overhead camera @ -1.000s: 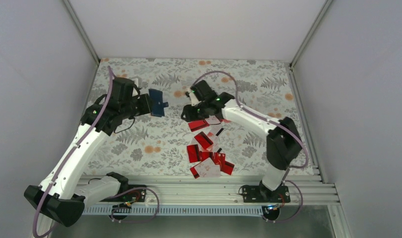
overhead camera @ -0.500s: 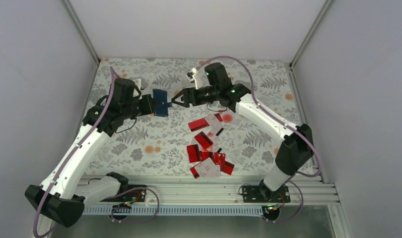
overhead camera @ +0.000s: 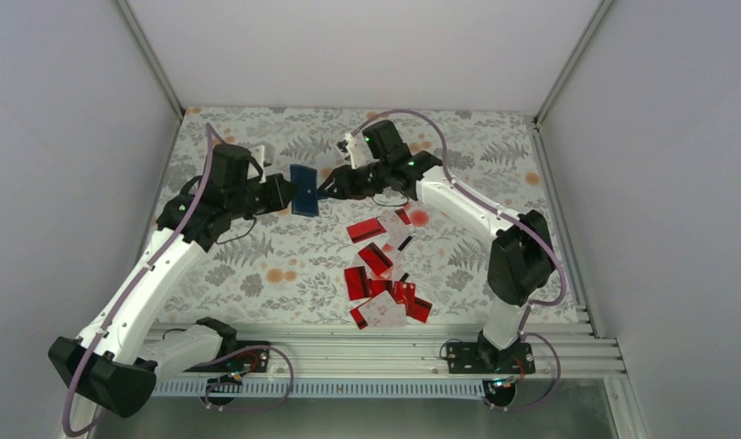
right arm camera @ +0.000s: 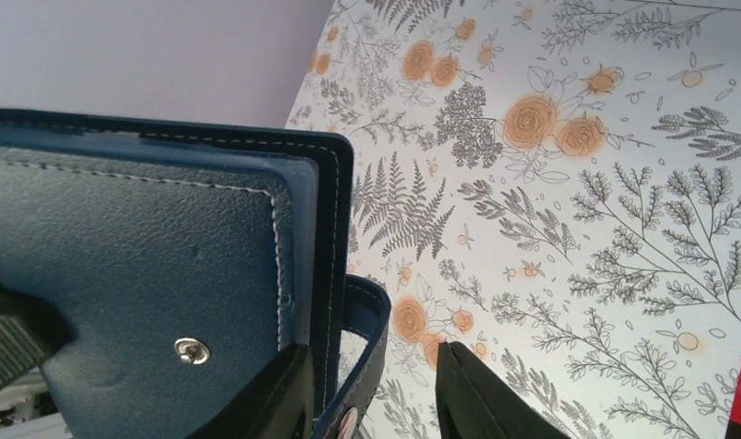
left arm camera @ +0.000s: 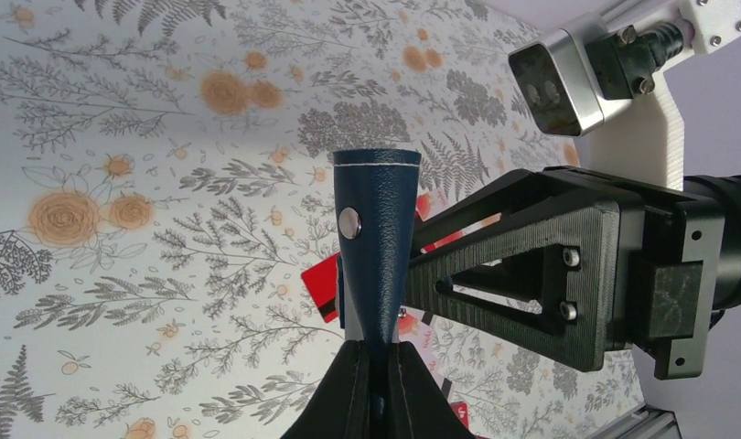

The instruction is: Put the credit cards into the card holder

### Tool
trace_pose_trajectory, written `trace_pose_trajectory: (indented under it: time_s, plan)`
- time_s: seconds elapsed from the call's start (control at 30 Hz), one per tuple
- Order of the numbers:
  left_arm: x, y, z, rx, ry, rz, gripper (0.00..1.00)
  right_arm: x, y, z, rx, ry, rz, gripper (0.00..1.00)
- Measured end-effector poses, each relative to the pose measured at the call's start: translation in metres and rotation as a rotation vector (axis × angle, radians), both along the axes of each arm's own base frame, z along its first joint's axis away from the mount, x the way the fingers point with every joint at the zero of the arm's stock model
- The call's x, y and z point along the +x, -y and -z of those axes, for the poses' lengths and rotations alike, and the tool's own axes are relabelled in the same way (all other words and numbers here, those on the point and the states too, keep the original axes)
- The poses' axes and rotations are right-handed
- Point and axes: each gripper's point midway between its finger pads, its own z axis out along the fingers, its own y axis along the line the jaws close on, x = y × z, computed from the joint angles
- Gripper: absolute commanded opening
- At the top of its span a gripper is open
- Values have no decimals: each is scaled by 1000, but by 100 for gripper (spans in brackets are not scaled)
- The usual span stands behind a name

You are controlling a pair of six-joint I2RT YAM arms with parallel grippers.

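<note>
Left gripper (left arm camera: pixel 374 389): the jaws were seen closed on the left edge of the card holder (left arm camera: pixel 374 238), which was held upright and clear of the table (overhead camera: pixel 257 265).

Right gripper (right arm camera: pixel 367 366): the jaws stood apart, straddling the holder's snap tab (right arm camera: pixel 367 320). One finger lay against the holder's cover, and a gap was seen between the tab and the other finger. No card was seen between them.

Position, top view: the holder lay just at 9 o'clock of the right gripper and at 3 o'clock of the left gripper, between the two. The credit cards (overhead camera: pixel 382 274) lay scattered on the table at about 5 o'clock of the holder, well apart from it. None was seen inside.

Step judged: opening the holder by its tab, so the task was judged to be at an early stage.

Risks judged:
- The tab could slip out if the jaws were closed on its edge only.
- The holder could be twisted or pulled out of the left grip, which held only a narrow edge, if the tab were pulled sideways.
- The two grippers could collide, being so close.
</note>
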Motion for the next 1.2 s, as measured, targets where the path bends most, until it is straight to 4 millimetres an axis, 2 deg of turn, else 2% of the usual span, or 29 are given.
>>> trace_pose_trajectory:
  time_s: [0.13,0.47,0.6,0.77,0.97,1.2]
  plan:
    - [1,2,2,-1,-7,5,2,1,2,4,-14,-6,15,24]
    - [6,6,4,-9,-9,15,2,-1,3,18,-34,-31,17,24]
    - [9,7,4,-17,-4,11,2,-2,0,26,-27,-59,-5,21]
    - [10,8,17,-16,-32,3,2,-6,-1,37,-29,-93,-13,17]
    - [10,7,25,-11,-50,1,2,-4,-3,39,-27,-95,-10,4]
    - [9,7,34,-5,-61,1,2,-3,-5,54,-41,-116,-19,4]
